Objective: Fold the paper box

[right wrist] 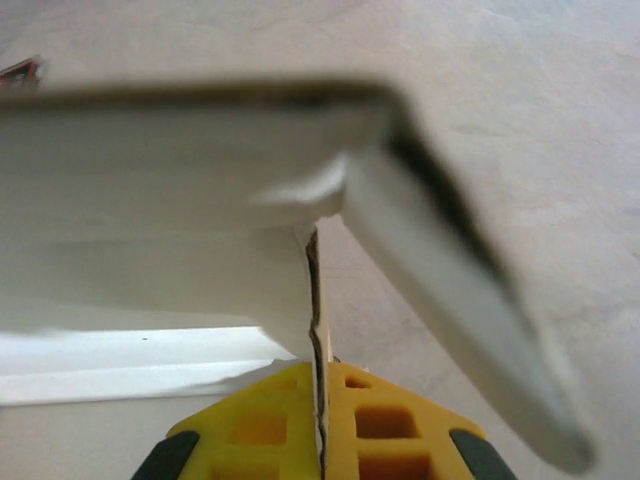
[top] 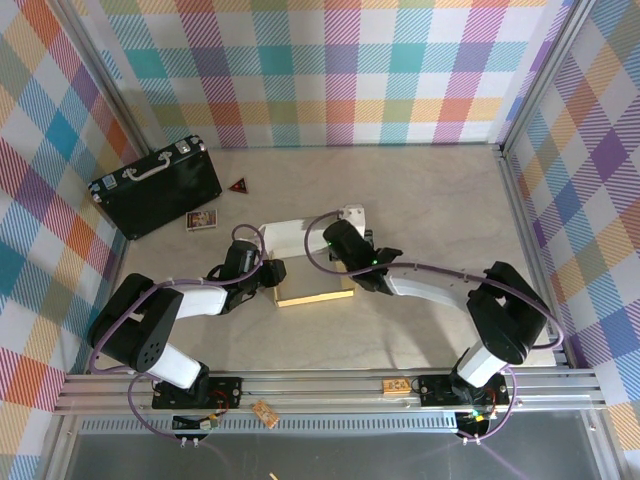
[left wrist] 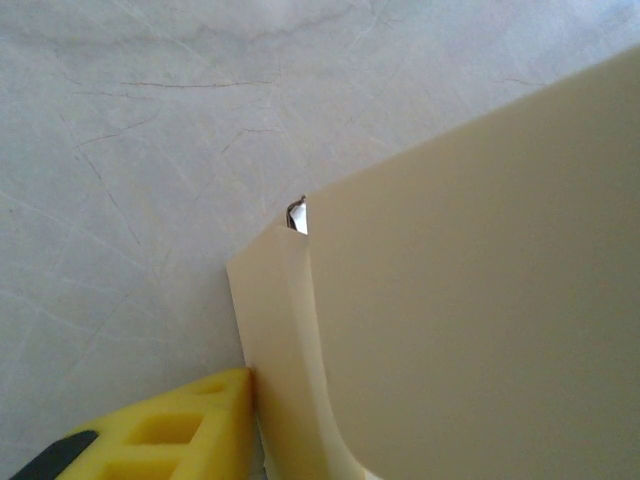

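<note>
I have the paper box (top: pixel 296 243) sitting partly folded around the middle of the pale marbled table (top: pixel 420 200), between the two arms. It is thin die-cut cardboard, white on one face and tan on the other. From the top camera a white panel shows on its far side and a tan strip along its near edge.

The left gripper (top: pixel 268 272) is at the box's left edge. On its wrist camera I see one yellow finger (left wrist: pixel 165 432) at the bottom left, touching the edge of a curled tan flap, with a large tan panel rising on the right. The other finger is hidden behind the cardboard; these jaws are partly open, but I cannot tell whether they have hold of the flap.

The right gripper (right wrist: pixel 322 385) is at the box's right side. Its wrist view shows both yellow fingers pressed together on a thin cardboard wall, seen edge-on between them — closed on the box. Above them a blurred white panel hangs, with a flap slanting down to the right.

At the far left of the table lies a black hard case (top: pixel 155 190) with a silver handle, well apart from the box. Just right of it is a small dark red triangular piece (top: pixel 238 184) and, nearer, a small rectangular card (top: pixel 201 221) — the card lies between case and box.
</note>
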